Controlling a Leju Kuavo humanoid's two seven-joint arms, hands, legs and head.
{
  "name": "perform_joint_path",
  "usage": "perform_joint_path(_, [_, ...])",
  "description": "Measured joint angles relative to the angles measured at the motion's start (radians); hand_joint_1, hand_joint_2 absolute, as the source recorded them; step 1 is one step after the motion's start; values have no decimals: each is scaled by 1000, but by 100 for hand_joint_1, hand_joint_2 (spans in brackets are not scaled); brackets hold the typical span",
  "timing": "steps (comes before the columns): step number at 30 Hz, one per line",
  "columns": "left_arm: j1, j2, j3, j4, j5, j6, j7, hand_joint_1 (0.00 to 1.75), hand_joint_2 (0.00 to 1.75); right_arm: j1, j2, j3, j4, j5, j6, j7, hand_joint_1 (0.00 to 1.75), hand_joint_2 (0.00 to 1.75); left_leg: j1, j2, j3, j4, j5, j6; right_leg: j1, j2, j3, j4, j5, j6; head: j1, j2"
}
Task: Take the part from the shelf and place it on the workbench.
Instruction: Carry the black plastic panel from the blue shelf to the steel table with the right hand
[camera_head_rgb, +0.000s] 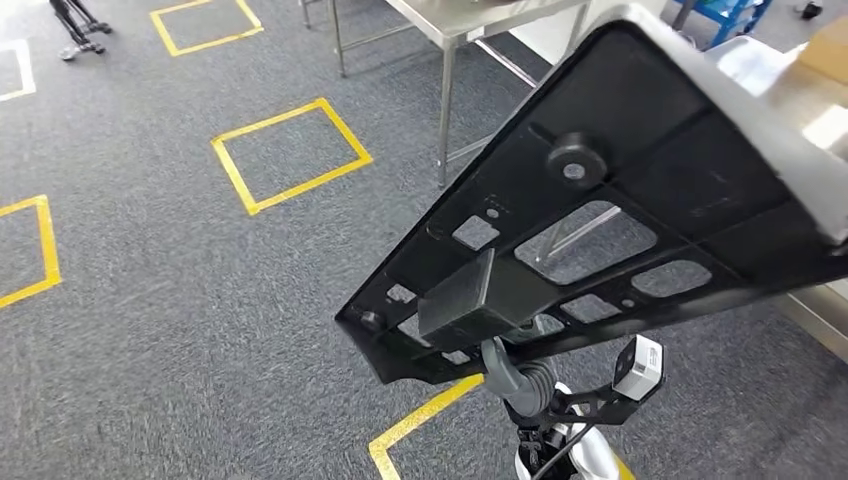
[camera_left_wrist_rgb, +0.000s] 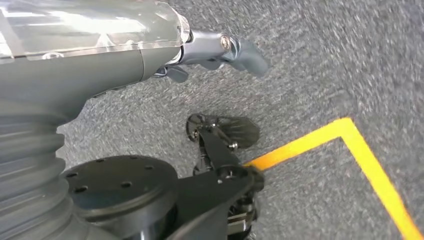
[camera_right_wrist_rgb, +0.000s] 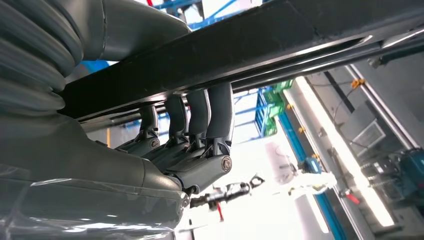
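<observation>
1. My right hand (camera_right_wrist_rgb: 190, 150) grips the part (camera_head_rgb: 600, 210) — a flat black plastic panel with cut-out windows and a round boss. Fingers (camera_right_wrist_rgb: 220, 110) press up against its underside edge.
2. The part sits tilted above my fingers, carried in the air over grey carpet (camera_head_rgb: 150, 300) with yellow tape squares (camera_head_rgb: 290, 155).
3. Left hand (camera_left_wrist_rgb: 220, 52) hangs over the carpet, holding nothing; how far its fingers are curled I cannot tell.
4. A steel table (camera_head_rgb: 450, 20) stands well beyond the part's far edge.
</observation>
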Motion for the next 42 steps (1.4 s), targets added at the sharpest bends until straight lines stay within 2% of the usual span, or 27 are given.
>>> perform_joint_path(2, [3,-1,-2,0,0,-2,1,0,175,0,0,0,0,4,0,2,175,175,-3,28,-2,1,-1,2,-5,-19,-47,103,-41,6,1,0])
perform_joint_path(3, [3,-1,-4,0,-1,-2,1,0,175,1,0,0,0,5,0,3,175,175,-3,41,-2,1,-1,1,-7,-24,-49,110,-35,9,1,0])
perform_joint_path(4, [2,-2,-5,0,-2,-3,1,0,175,2,0,0,0,5,0,4,175,175,-3,54,-2,2,-3,0,-9,-31,-31,78,-11,10,1,0])
perform_joint_path(6, [1,-3,-6,0,-4,-3,1,0,175,1,0,0,0,5,0,7,175,175,-4,74,2,4,-7,-5,-9,-69,43,-58,49,7,1,0])
perform_joint_path(8, [0,-4,-8,0,-5,-3,1,0,175,1,0,-1,-2,5,1,10,175,175,-8,90,5,8,-13,-15,-1,-103,93,-154,76,-3,1,0])
perform_joint_path(9, [0,-4,-10,0,-6,-3,2,0,175,2,0,-1,-4,5,2,10,175,175,-10,98,6,9,-15,-20,2,-107,99,-170,77,-8,0,0])
perform_joint_path(11, [-1,-5,-14,0,-10,-3,4,0,175,6,0,-4,-10,6,2,11,175,175,-11,114,7,10,-20,-31,3,-83,95,-171,81,-18,0,0])
perform_joint_path(13, [-3,-6,-17,0,-15,-3,4,0,175,12,0,-8,-16,7,2,12,175,175,-6,88,-1,36,-43,-42,-3,-61,96,-177,86,-29,0,0])
perform_joint_path(15, [-1,-5,-21,0,-20,-2,4,0,175,17,1,-10,-21,9,3,13,175,175,-2,33,-46,143,-104,-49,-6,-40,97,-180,89,-37,-1,0])
perform_joint_path(16, [1,-5,-24,0,-22,-1,5,0,175,19,1,-11,-23,10,3,14,175,175,-2,17,-78,213,-137,-51,-7,-29,96,-179,90,-40,-2,0])
perform_joint_path(17, [3,-5,-26,0,-22,0,5,0,175,23,2,-11,-23,10,3,17,175,175,-1,10,-108,275,-158,-53,-7,-15,97,-178,90,-41,-2,0])
perform_joint_path(18, [4,-5,-27,0,-20,2,4,0,175,27,2,-12,-23,10,4,19,175,175,-1,9,-123,301,-157,-54,-7,-2,97,-177,90,-41,-2,0])
perform_joint_path(19, [4,-5,-28,0,-18,3,3,0,175,30,2,-12,-23,10,4,21,175,175,1,7,-119,287,-135,-55,-8,12,97,-175,90,-40,-2,0])
perform_joint_path(20, [3,-4,-29,0,-15,4,2,0,175,32,2,-12,-23,10,5,24,175,175,3,2,-99,237,-98,-55,-9,27,98,-173,89,-39,-2,0])
perform_joint_path(22, [2,-2,-29,1,-9,7,1,0,175,29,2,-11,-23,10,7,28,175,175,10,-35,-41,102,-35,-54,-10,52,94,-163,85,-31,-2,0])
perform_joint_path(24, [1,-1,-29,1,-4,8,1,0,175,25,3,-11,-23,10,9,30,175,175,11,-65,-15,40,-20,-46,-10,73,85,-157,86,-18,-3,0])
perform_joint_path(26, [1,-1,-29,2,-2,7,2,0,175,24,4,-11,-24,9,7,29,175,175,9,-55,-14,37,-18,-32,-12,91,77,-160,92,-3,-3,0])
perform_joint_path(28, [-1,-2,-29,2,-4,3,3,0,175,24,4,-12,-26,9,4,26,175,175,9,-34,-13,28,-11,-16,-11,59,68,-145,81,6,-1,0])
perform_joint_path(30, [0,-2,-31,2,-10,0,6,0,175,25,5,-13,-30,10,-1,20,175,175,7,-10,-13,22,-6,-3,-9,-1,27,-55,27,12,1,0])
perform_joint_path(31, [2,-2,-32,2,-13,0,9,0,175,25,5,-13,-32,10,-3,16,175,175,5,2,-14,21,-7,0,-9,-16,-5,13,-7,14,2,0])
perform_joint_path(33, [6,-3,-35,2,-18,0,16,0,175,30,6,-16,-34,11,-5,11,175,175,1,29,-15,22,-8,2,-9,-24,-54,117,-44,15,2,0])
perform_joint_path(34, [6,-4,-37,2,-20,2,20,0,175,34,6,-18,-36,12,-7,11,175,175,-1,42,-14,22,-8,2,-9,-26,-53,118,-34,14,2,0])
perform_joint_path(36, [3,-5,-41,2,-24,5,27,0,175,41,7,-21,-46,15,-11,12,175,175,-4,63,-12,22,-10,2,-6,-39,5,18,23,6,3,0])
perform_joint_path(38, [1,-7,-45,2,-26,7,33,0,175,43,10,-25,-60,21,-15,12,175,175,-10,81,-7,22,-14,-2,5,-81,76,-113,65,-8,2,0])
perform_joint_path(39, [1,-7,-46,2,-26,8,36,0,175,44,12,-28,-66,23,-17,12,175,175,-12,90,-5,23,-16,-6,10,-95,96,-152,74,-15,2,0])
perform_joint_path(40, [2,-7,-47,2,-26,9,38,0,175,45,15,-31,-70,25,-20,12,175,175,-14,100,-4,22,-17,-10,15,-99,100,-166,73,-20,2,0])
perform_joint_path(42, [-1,-7,-49,2,-26,9,40,0,175,52,18,-37,-78,29,-28,12,175,175,-15,114,1,21,-21,-21,11,-75,100,-171,80,-27,2,0])
